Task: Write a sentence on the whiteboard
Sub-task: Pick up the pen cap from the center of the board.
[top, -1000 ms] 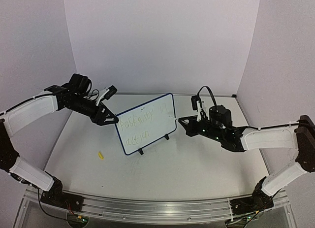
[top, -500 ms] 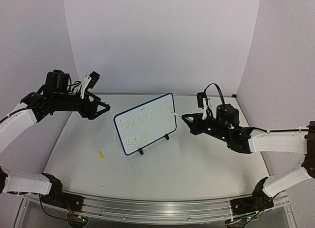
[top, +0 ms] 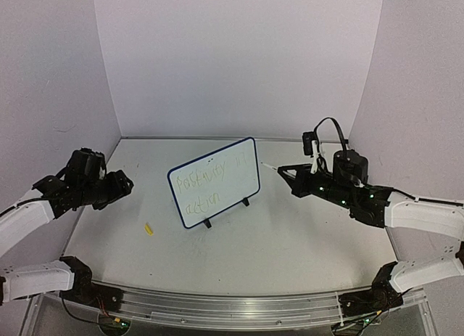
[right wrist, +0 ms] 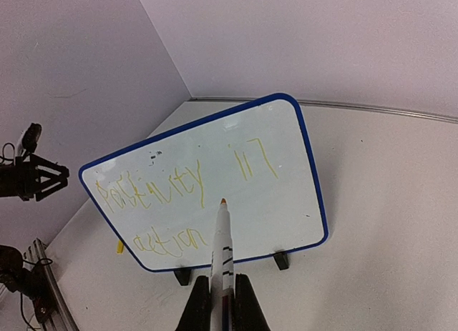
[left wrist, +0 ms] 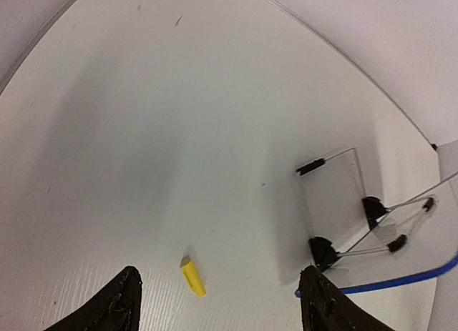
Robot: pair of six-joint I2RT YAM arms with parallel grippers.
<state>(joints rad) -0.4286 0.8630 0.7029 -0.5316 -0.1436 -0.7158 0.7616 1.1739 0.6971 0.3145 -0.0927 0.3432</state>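
Top: whiteboard (top: 214, 191) stands mid-table on its feet, sentence (top: 206, 182) facing the arms.
Left gripper (top: 125, 185) well apart, far left.
Left wrist: jaws wide, empty (yellow cap (left wrist: 193, 277) on table below).
Right wrist: right gripper (right wrist: 222, 294) clamps marker (right wrist: 222, 245), tip near board.

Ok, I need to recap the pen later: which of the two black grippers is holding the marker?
The right gripper: shut on the white marker, tip toward the blue-framed whiteboard. The left gripper is open and empty.
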